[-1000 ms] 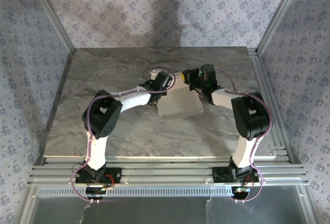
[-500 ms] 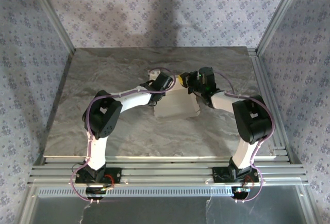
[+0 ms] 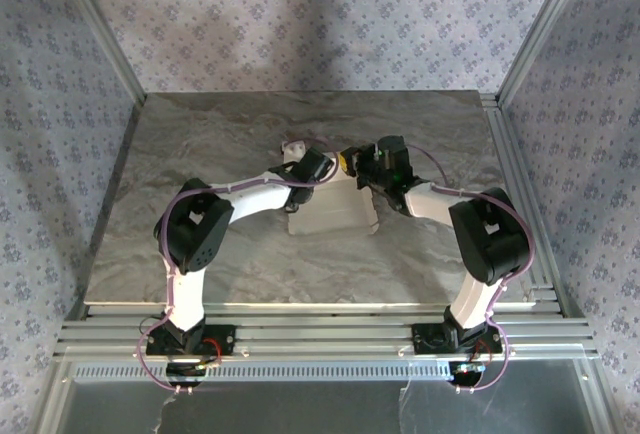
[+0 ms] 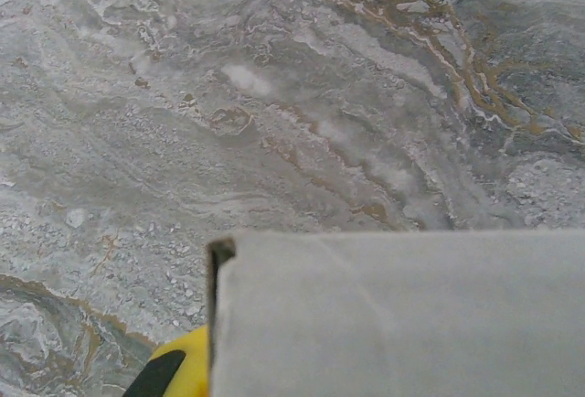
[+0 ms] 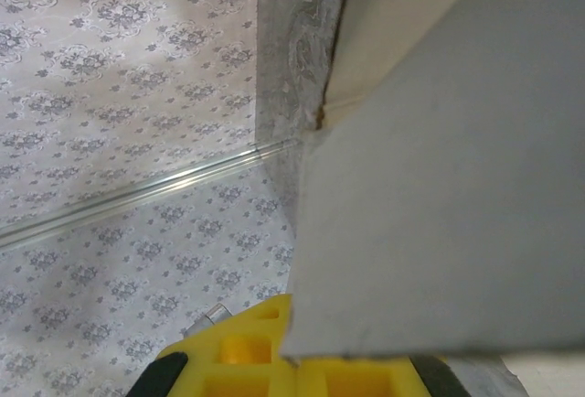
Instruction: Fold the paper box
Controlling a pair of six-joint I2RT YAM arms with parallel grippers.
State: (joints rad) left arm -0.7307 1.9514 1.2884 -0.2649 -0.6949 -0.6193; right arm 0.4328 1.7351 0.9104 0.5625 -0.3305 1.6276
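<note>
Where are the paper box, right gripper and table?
paper box [image 3: 335,216], top external view, flat middle panel.
right gripper [image 3: 350,164], top external view, yellow fingers.
table [image 3: 200,134], top external view, bare far-left surface.

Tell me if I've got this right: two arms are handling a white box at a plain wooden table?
Not quite. The top view shows that the table is grey with a marble pattern, not plain wood. The rest stands: the box is white and the two arms meet at it.
</note>
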